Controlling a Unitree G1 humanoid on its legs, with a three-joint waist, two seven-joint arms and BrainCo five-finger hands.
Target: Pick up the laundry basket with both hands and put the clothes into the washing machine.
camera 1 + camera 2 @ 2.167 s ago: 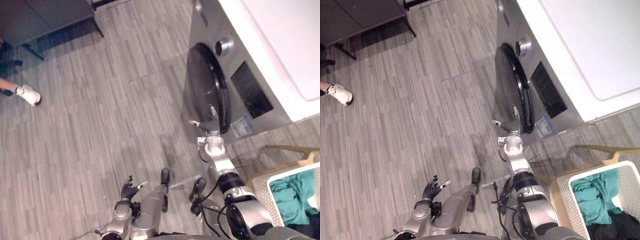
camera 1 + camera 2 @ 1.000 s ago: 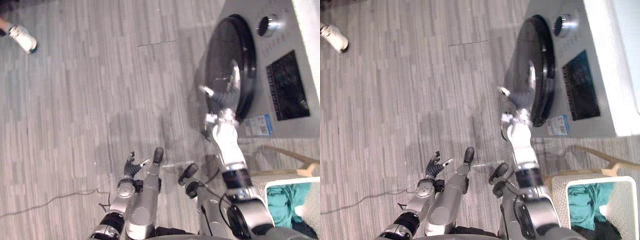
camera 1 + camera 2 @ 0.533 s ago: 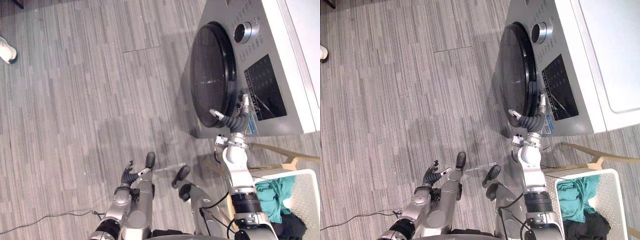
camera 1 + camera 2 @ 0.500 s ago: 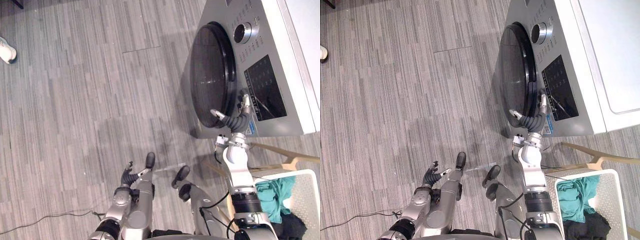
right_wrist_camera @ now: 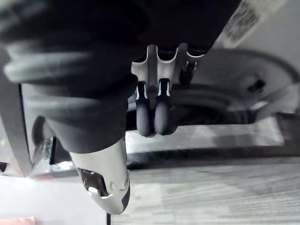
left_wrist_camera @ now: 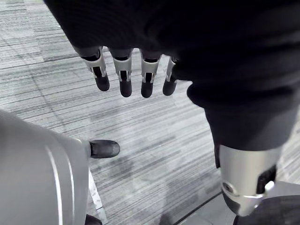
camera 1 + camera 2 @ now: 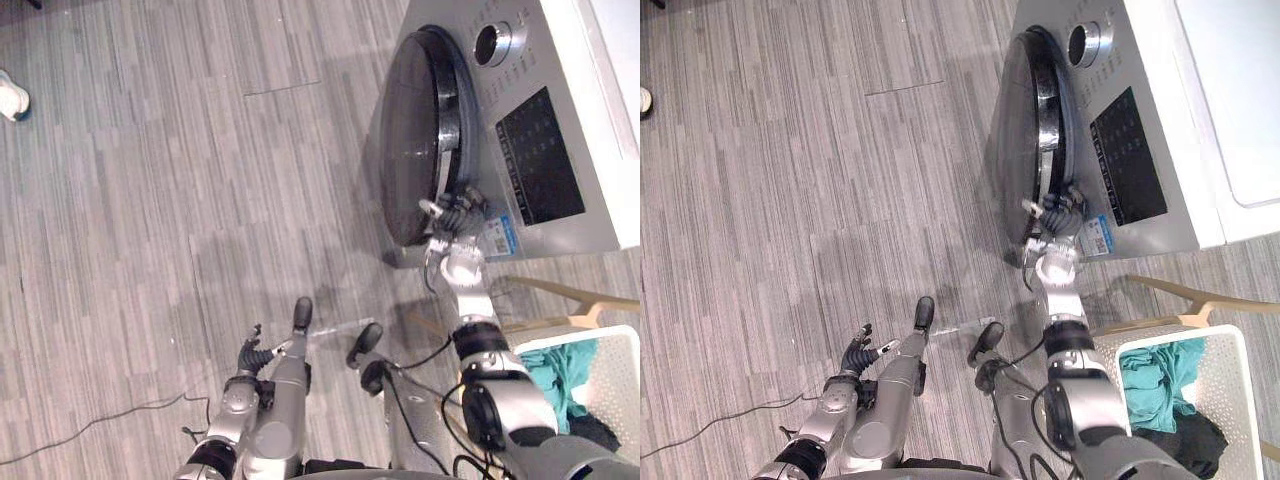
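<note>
The silver washing machine (image 7: 520, 150) stands at the upper right, its round dark door (image 7: 412, 130) standing slightly out from the front. My right hand (image 7: 449, 212) is at the door's lower rim, its fingers (image 5: 155, 111) open against that rim. The white laundry basket (image 7: 1230, 345) sits on a light wooden chair at the lower right beside my right arm, holding teal clothes (image 7: 1155, 370) and a dark cloth (image 7: 1185, 438). Low at the left, my left hand (image 7: 250, 354) hangs over the floor with relaxed fingers (image 6: 124, 80) and holds nothing.
A light wooden frame (image 7: 575, 300) stands between the machine and the basket. Grey plank floor (image 7: 200, 180) stretches to the left of the machine. A person's white shoe (image 7: 10, 95) shows at the far left edge.
The view has shifted. My right hand has moved in to the door's lower rim, and the door now stands slightly off the machine front.
</note>
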